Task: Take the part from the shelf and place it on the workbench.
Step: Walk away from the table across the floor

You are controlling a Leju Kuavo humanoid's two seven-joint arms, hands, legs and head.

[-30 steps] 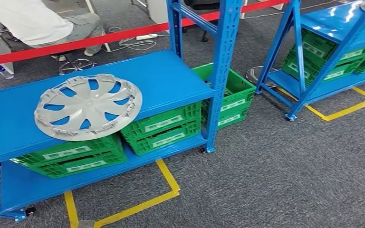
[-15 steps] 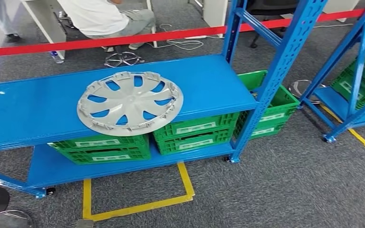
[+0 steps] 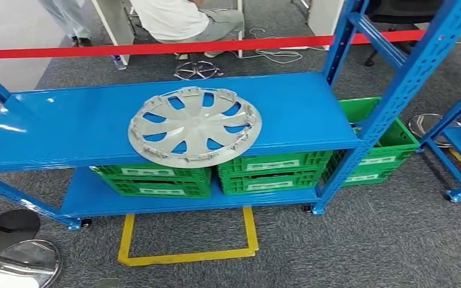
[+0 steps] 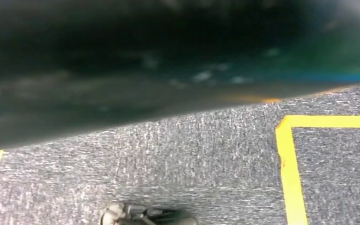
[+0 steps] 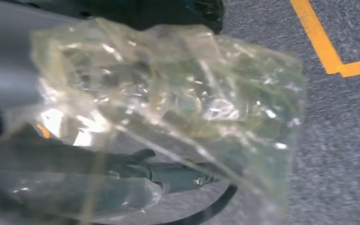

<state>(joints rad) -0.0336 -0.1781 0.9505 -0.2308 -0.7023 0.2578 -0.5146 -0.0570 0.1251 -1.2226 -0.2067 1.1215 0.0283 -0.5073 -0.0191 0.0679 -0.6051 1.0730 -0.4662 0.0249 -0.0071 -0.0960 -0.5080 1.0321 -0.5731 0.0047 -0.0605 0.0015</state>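
I see the round grey plastic wheel cover (image 3: 194, 126), spoked with cutouts, flat on the glossy blue metal shelf (image 3: 300, 108). Crinkled clear plastic (image 5: 168, 108) wraps my right hand; can't tell either hand's state.

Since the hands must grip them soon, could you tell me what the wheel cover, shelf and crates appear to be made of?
The wheel cover looks like moulded plastic with a matt silver-grey finish: thin spokes and small clips around its rim. The shelf appears to be painted steel, glossy blue with perforated uprights and light glare. The crates look like rigid green plastic, with ribbed, slotted walls.
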